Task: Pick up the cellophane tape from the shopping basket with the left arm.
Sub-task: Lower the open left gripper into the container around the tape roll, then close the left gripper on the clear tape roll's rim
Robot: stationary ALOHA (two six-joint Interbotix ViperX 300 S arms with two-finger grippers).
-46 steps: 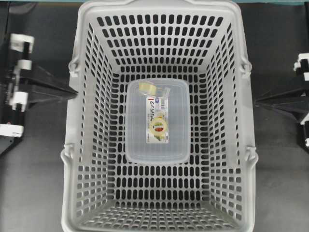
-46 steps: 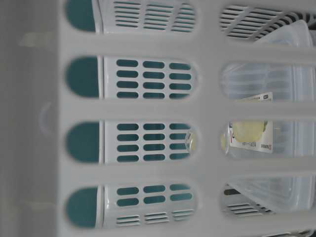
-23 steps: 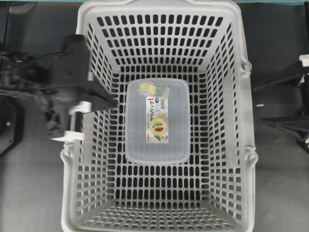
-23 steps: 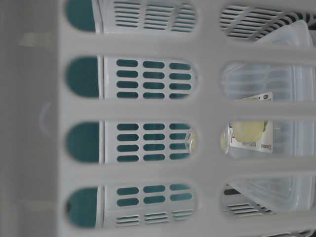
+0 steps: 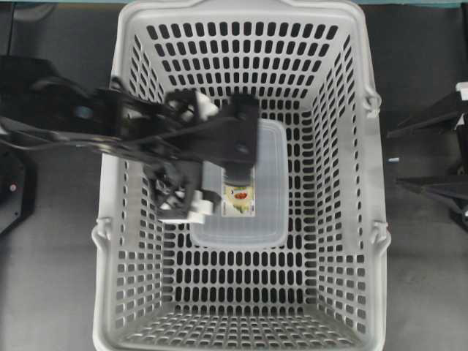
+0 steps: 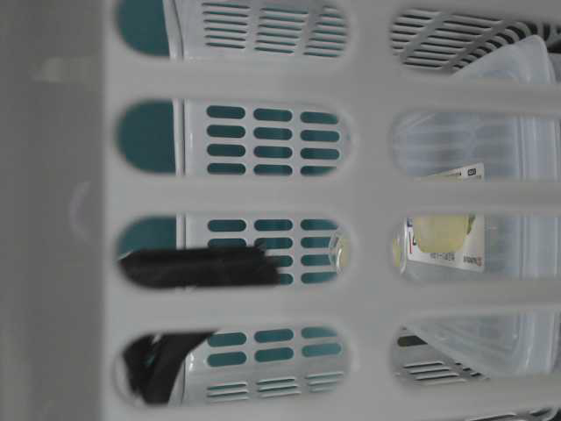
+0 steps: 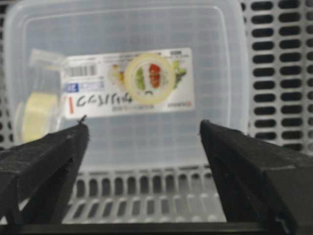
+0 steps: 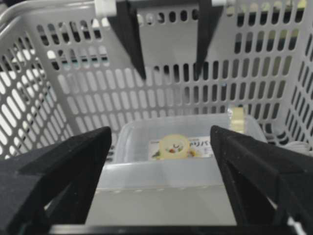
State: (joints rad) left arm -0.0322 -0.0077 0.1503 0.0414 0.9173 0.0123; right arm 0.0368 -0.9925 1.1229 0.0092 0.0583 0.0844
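The shopping basket [image 5: 241,29] stood on the dark desk [image 5: 51,292], and a translucent plastic container [image 5: 269,183] lay flat on its slotted floor near the middle. The cellophane tape [image 7: 117,83] rested on top of that container, card face up, with the pale yellow roll in its clear dispenser at one end of the pack. The left arm [image 5: 110,128] reached over the basket's side wall from the left of the overhead view, and its wrist hung above the container, covering most of the pack there so that only the printed end of the card showed. The left end effector [image 7: 142,132] was spread wide: in the left wrist view its two black fingers [image 7: 44,156] stood well apart, with the tape and the container's near edge seen between and beyond them, and neither finger touched the pack. In the table-level view a dark part of the arm showed through the basket's slots. The right end effector [image 8: 159,142] was likewise wide apart and held nothing; it sat outside the basket at the right of the overhead view, looking in over the rim at the container, the tape and the left end effector's fingers hanging above them.
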